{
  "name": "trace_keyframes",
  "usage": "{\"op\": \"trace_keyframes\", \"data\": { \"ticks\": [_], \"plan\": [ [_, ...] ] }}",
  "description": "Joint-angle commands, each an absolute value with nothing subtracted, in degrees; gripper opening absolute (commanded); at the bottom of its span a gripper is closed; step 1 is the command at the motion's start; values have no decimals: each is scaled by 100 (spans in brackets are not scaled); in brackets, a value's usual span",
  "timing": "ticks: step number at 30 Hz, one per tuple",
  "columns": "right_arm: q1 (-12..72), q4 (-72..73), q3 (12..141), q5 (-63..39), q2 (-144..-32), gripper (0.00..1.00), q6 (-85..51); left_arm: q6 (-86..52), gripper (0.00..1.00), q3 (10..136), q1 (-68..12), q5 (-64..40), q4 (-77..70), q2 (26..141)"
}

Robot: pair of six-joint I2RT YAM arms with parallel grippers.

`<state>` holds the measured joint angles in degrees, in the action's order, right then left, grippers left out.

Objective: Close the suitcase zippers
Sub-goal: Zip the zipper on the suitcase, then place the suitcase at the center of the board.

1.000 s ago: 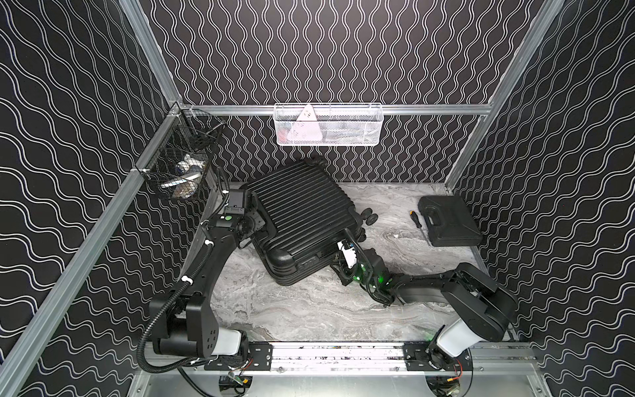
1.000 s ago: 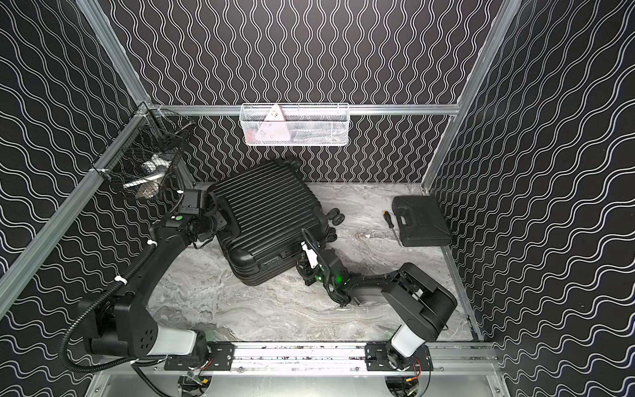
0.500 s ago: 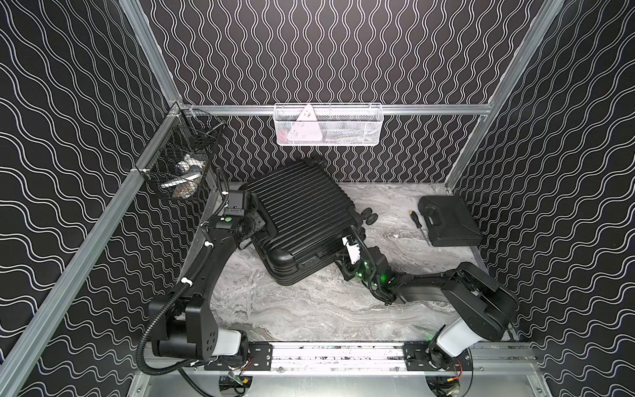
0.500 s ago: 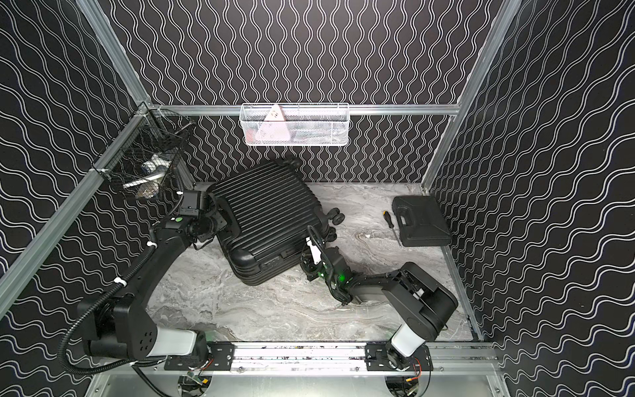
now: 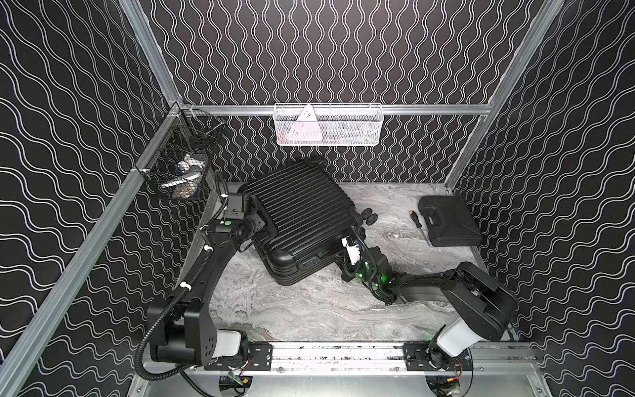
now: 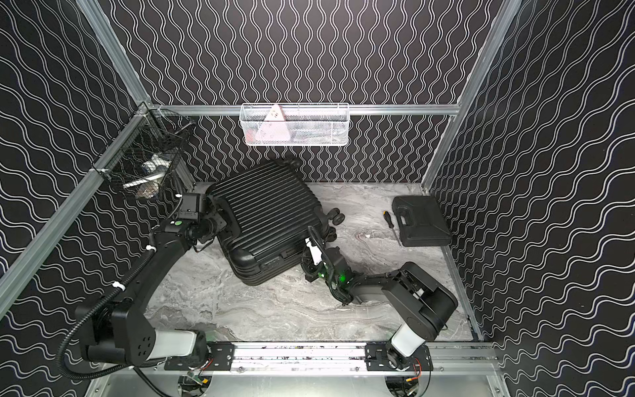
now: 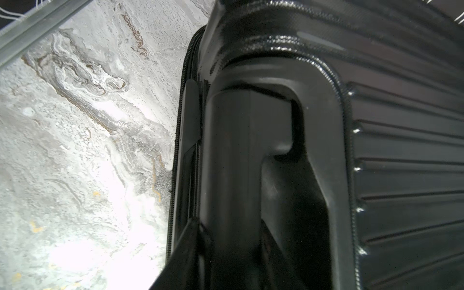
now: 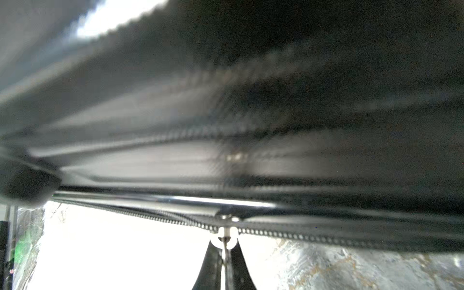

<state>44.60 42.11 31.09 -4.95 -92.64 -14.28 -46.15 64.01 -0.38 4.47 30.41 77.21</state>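
While suitcase (image 5: 302, 213) lies shut: zipping seemingly underway.
Right gripper (image 8: 226, 253): pinching zipper pull (image 8: 226, 237).
Left gripper (image 7: 228, 246): clamping suitcase handle (image 7: 226, 150).
Next: drag pull along zippers (image 8: 313, 237).

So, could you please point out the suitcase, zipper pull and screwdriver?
suitcase (image 5: 299, 206), in a top view, ribbed upper shell
zipper pull (image 8: 217, 239), right wrist view, white loop
screwdriver (image 5: 415, 220), in a top view, handle
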Motion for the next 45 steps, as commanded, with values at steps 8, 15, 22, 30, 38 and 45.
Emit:
{"op": "trace_keyframes", "data": {
  "ticks": [8,15,22,30,38,45],
  "plan": [
    [4994,3508,3375,-511,-9018,0,-885,-6941,17,6089,-445,438,2602,7422],
    [5687,2740,3834,-591,-9034,0,-451,-7592,16,5976,-829,975,2469,7394],
    [6387,2593,4175,-470,-9261,0,-291,-8149,16,5901,-1207,1330,2391,7363],
    [6760,2432,4506,-365,-9430,0,-228,-8136,16,6263,-1431,1519,2654,7214],
    [7028,2399,4761,-392,-9605,0,-207,-8353,16,6087,-1555,1560,2511,7150],
    [7220,2241,4837,-587,-9698,0,-46,-8397,15,6130,-1573,1790,2537,7154]
  ]
}}
